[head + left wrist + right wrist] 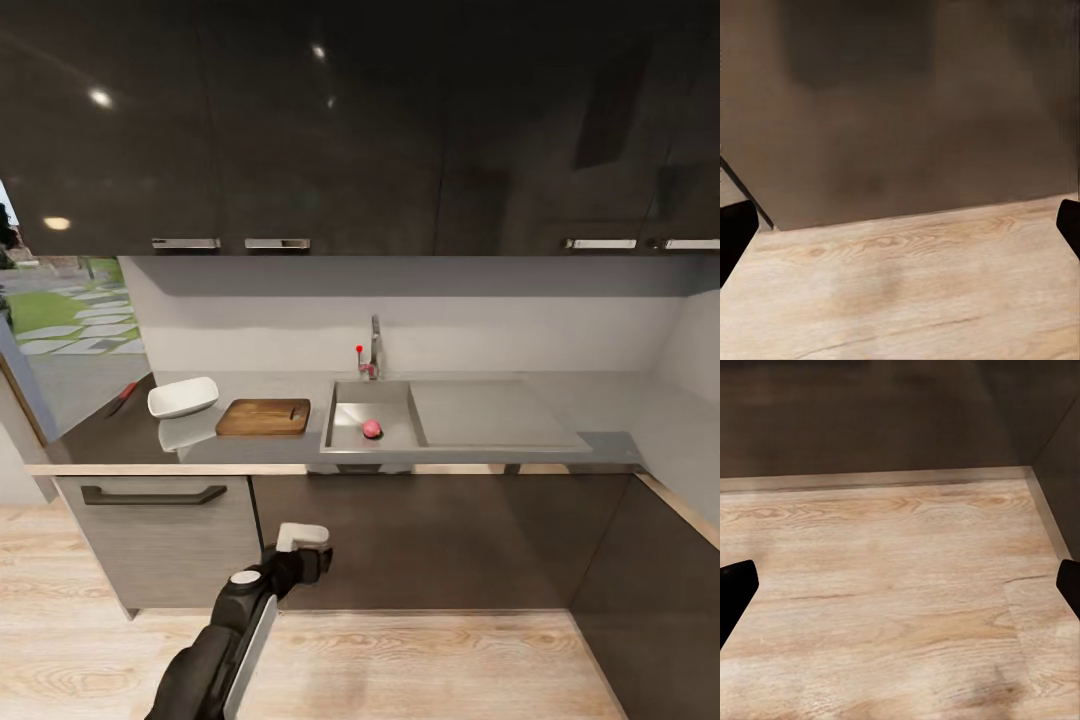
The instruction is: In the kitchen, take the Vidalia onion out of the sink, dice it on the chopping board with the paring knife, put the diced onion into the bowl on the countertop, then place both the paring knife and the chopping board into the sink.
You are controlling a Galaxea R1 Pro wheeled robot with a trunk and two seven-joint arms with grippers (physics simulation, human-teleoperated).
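Both grippers hang low over the wooden floor [900, 607], jaws spread wide and empty: left gripper [900, 232], right gripper [900, 592]. Up ahead, beyond the left arm [235, 625], the Vidalia onion [372, 428] lies in the sink [345, 410]. Left of it sit the chopping board [263, 417], the bowl [183, 398] and the paring knife [122, 399], all on the countertop [600, 405].

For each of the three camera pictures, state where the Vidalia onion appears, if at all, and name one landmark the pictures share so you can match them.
Head view: the Vidalia onion lies inside the sink basin, right of the chopping board.
Left wrist view: not in this picture; it looks at floor and a dark cabinet front.
Right wrist view: not in this picture; floor and dark cabinet fronts again.
Shared landmark: the light wooden floor meeting the dark cabinet fronts.
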